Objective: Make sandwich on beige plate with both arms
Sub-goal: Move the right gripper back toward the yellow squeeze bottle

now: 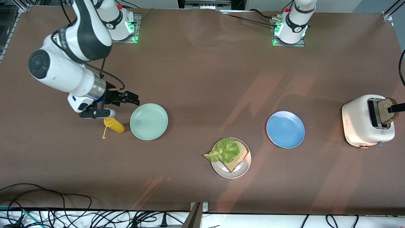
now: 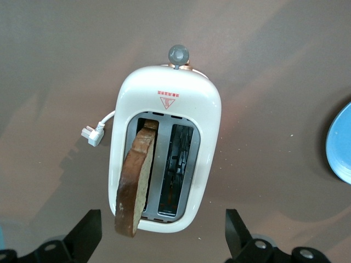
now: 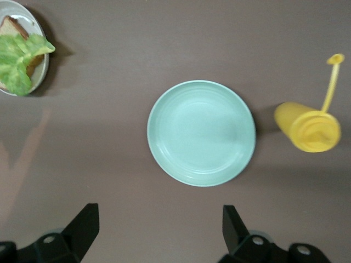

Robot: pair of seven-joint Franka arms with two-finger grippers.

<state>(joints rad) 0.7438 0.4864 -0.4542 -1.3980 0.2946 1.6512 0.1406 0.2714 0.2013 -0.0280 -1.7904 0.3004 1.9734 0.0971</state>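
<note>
done: we see bread slice [image 1: 235, 157] and lettuce [image 1: 225, 149] on beige plate [image 1: 245, 169] | left: second slice [image 2: 134, 183] in toaster [image 2: 164, 159] | left gripper [image 2: 163, 241] spread above it | right gripper [image 3: 156, 233] spread, moving near mint plate [image 3: 201, 132]

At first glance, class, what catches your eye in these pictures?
A slice of bread sticks up from the white toaster at the left arm's end, with the open left gripper above it. Nearest the front camera, the beige plate holds bread topped with lettuce.
</note>
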